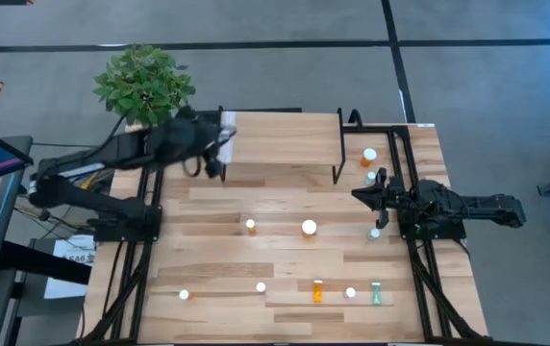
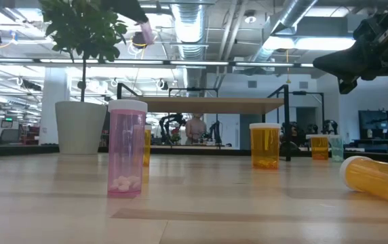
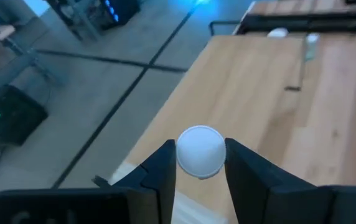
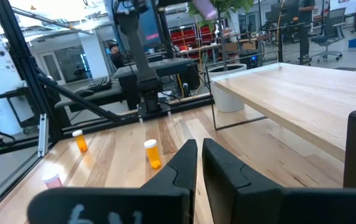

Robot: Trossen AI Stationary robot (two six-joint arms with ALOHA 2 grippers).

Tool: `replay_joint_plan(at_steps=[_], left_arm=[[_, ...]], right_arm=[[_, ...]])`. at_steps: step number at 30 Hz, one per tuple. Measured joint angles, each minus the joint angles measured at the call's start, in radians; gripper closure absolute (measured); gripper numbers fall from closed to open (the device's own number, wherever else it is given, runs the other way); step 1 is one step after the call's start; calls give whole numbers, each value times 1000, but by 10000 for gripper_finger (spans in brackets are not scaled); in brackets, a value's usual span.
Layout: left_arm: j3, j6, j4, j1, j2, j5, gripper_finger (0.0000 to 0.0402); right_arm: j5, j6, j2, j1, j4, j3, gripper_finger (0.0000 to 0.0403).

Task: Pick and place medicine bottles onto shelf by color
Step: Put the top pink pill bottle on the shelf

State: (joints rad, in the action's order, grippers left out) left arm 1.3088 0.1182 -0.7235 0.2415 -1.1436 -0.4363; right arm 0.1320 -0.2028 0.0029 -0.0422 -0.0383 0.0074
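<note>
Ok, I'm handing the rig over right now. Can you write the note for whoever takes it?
Left gripper: shut on a pink bottle, held above the left end of the shelf, not yet set down.
Right gripper: shut, empty, hovering over the right side of the table.
Done: no bottle shows on the shelf.
Left: ten bottles on the table, including an upright orange bottle right of the shelf, and a lying orange bottle and a green bottle in the row farthest from it.

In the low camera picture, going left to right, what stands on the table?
Pale plant pot → pink white-capped bottle → upright orange bottle → smaller orange bottle → orange bottle lying on its side.
</note>
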Motion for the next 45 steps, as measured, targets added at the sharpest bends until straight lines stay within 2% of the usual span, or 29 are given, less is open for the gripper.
replay_joint_plan(at_steps=[4,9,14,21,34,39,45], left_arm=[[116,13,-24,128,-123,120,295],[196,19,-31,273,-260,303,295],[213,16,-49,375,-366,350,295],[213,1,-59,458,-468,432,295],[210,-21,-47,500,-494,449,294],[198,-29,-30,500,-494,421,294],[180,-37,-20,500,-494,421,282]], right_arm=[[0,0,0,0,0,0,351],[0,0,0,0,0,0,351],[0,0,0,0,0,0,351],[0,0,0,0,0,0,351],[0,0,0,0,0,0,351],[0,0,0,0,0,0,351],[0,0,0,0,0,0,351]])
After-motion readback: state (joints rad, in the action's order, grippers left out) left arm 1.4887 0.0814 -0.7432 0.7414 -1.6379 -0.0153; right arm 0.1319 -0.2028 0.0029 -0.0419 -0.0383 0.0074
